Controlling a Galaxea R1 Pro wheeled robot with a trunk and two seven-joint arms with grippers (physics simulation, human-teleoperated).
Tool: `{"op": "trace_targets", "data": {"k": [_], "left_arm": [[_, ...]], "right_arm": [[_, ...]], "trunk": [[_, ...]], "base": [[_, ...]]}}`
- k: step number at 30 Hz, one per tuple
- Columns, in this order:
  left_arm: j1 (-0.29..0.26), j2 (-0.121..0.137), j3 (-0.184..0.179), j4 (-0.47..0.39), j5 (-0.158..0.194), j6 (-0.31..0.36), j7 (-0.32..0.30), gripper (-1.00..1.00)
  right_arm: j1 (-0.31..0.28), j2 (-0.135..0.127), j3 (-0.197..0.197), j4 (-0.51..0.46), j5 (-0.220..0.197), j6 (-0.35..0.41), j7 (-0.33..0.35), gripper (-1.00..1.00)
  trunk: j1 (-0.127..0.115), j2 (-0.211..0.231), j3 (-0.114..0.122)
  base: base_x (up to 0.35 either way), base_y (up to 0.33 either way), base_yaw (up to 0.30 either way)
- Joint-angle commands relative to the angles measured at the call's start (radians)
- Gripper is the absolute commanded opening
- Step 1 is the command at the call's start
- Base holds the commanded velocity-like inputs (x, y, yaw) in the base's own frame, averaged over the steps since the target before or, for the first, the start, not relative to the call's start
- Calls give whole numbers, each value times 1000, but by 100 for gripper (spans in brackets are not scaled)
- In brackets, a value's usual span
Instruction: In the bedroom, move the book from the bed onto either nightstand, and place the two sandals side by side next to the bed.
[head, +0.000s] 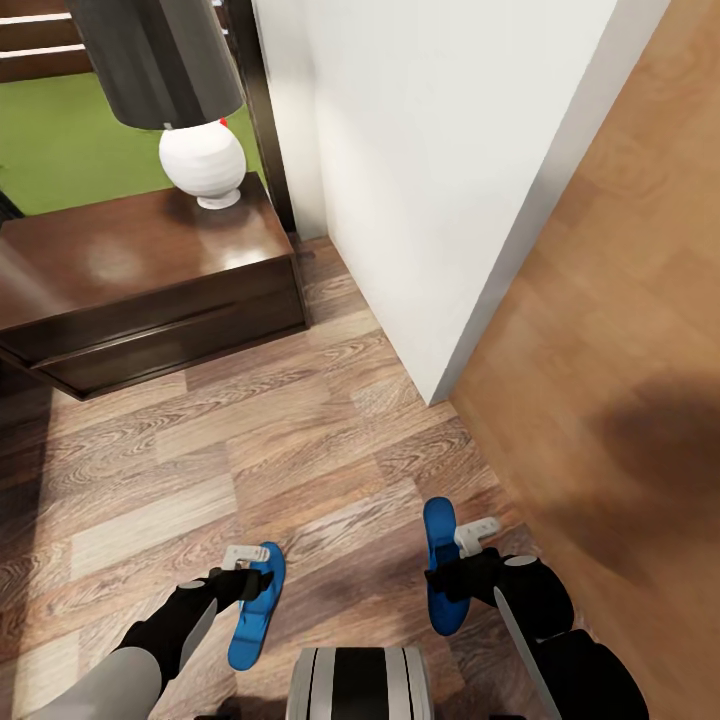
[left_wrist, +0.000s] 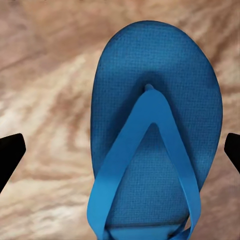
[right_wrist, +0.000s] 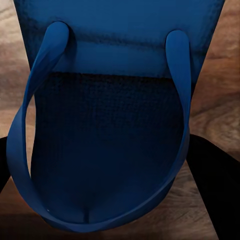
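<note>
The right gripper holds a blue sandal (head: 255, 605) (head: 441, 570) over wood floor (head: 250, 450); the left is open over another.

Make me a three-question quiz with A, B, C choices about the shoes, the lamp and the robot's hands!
1. Where does the white lamp stand?
A. on the dark cabinet
B. on the floor
C. on a chair

2. How many blue sandals are there?
A. one
B. two
C. four

3. What is the right tool doing?
A. hanging free
B. pressing a wall
C. at a sandal

Answers:
1 A, its base rests on the glossy top.
2 B, the left sandal sits by the left tool and the right sandal by the right tool.
3 C, its dark fingers flank the sandal.
</note>
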Motion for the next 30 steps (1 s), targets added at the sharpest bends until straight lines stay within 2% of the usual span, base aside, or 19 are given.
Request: {"op": "trace_targets", "data": {"k": [1,6,16,23,30], "left_arm": [[0,0,4,-2,-6,6,-5,100],[0,-1,4,-2,-6,6,-5,100],[0,-5,6,-2,-6,6,-5,100],[0,-6,7,-2,-6,5,-5,100],[0,-6,7,-2,-6,5,-5,100]], "right_arm": [[-1,-1,1,-1,9,4,7,-100],[-1,-1,1,-1,9,4,7,-100],[-1,-1,2,-1,9,4,7,-100],[-1,-1,2,-1,9,4,7,-100],[-1,-1,2,-1,9,4,7,-100]], "trunk": [[0,0,-4],[3,-2,-24],[3,-2,-24],[6,-3,-51],[6,-3,-51]], "base": [[0,0,0],[0,0,0],[0,0,0],[0,0,0],[0,0,0]]}}
